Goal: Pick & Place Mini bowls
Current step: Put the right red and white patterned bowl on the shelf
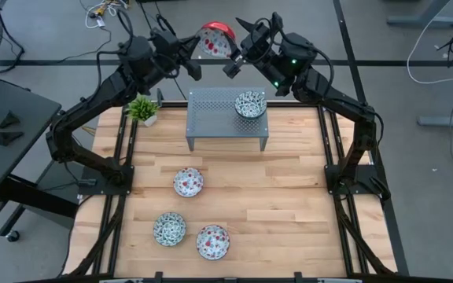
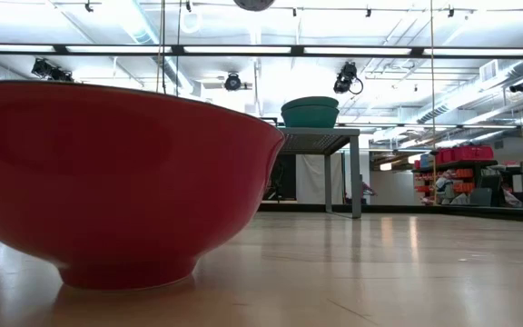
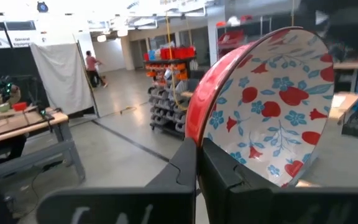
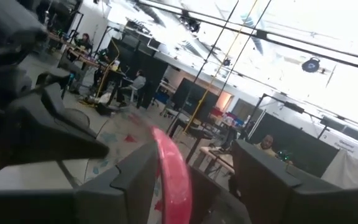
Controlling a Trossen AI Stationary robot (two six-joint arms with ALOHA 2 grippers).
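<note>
A reddish-pink mini bowl is up in the air beyond the table's far edge, standing on edge between my two grippers. My left gripper is shut on its rim. My right gripper is open, with a finger on either side of the bowl's opposite rim. Two stacked green-teal bowls sit upright on the grey perforated stand. Three more bowls rest on their feet on the table: a red one, a green one and a red one. My left gripper pinches the red bowl's rim, with one finger inside the patterned hollow and one finger on the red outer wall. The bowl is lifted clear and stands on edge, its hollow facing sideways. My right gripper: I cannot tell whether its fingers touch the rim.
A small potted plant stands at the table's far left, beside the stand. Bare wood lies between the stand and the three bowls, and across the table's right half. People and workbenches show in the room behind.
</note>
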